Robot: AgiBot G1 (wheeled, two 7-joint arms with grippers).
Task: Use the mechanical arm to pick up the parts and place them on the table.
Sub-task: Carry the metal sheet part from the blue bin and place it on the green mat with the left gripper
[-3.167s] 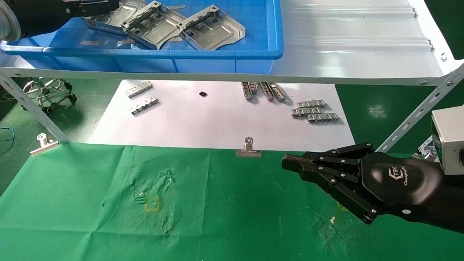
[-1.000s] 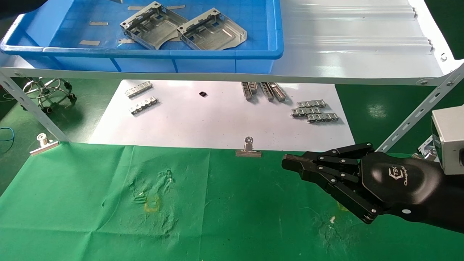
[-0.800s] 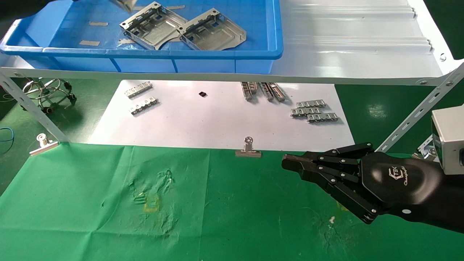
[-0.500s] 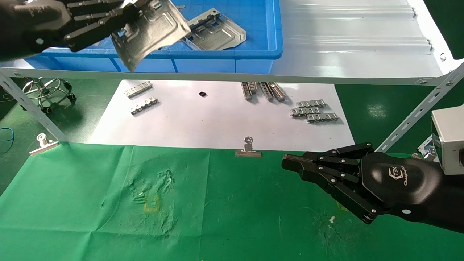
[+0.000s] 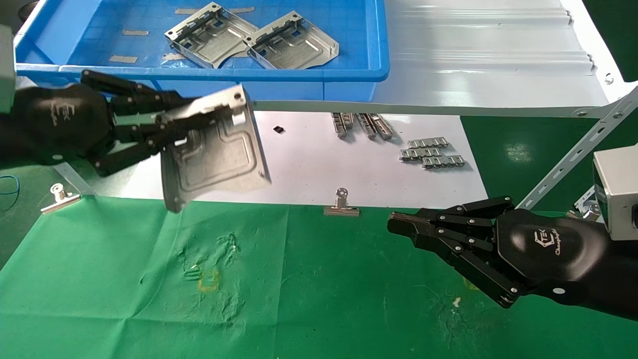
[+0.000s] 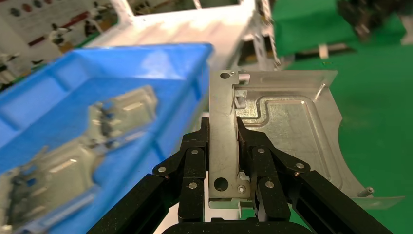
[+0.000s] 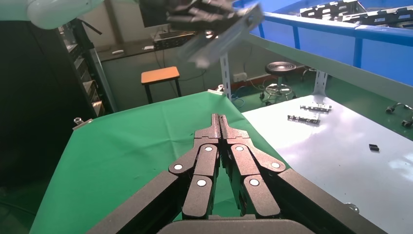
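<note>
My left gripper (image 5: 172,122) is shut on the rim of a silver-grey stamped part (image 5: 214,154). It holds the part in the air, tilted, in front of the shelf and above the far left of the green table (image 5: 319,299). In the left wrist view the part (image 6: 287,126) sits clamped between my fingers (image 6: 195,161). Two more parts (image 5: 212,32) (image 5: 294,42) lie in the blue bin (image 5: 349,75) on the shelf. My right gripper (image 5: 398,224) is shut and empty, high over the table's right side, and shows in its own view (image 7: 220,119).
The white shelf (image 5: 478,65) carries the bin. Under it lies a white paper sheet (image 5: 309,169) with narrow toothed strips (image 5: 431,152) (image 5: 192,122). Binder clips (image 5: 342,205) (image 5: 60,197) pin the cloth's far edge. A small yellow mark (image 5: 209,281) is on the cloth.
My left gripper has lifted one part out of the blue bin and carried it down and toward me, from above the bin to in front of the shelf. The right arm has not moved.
</note>
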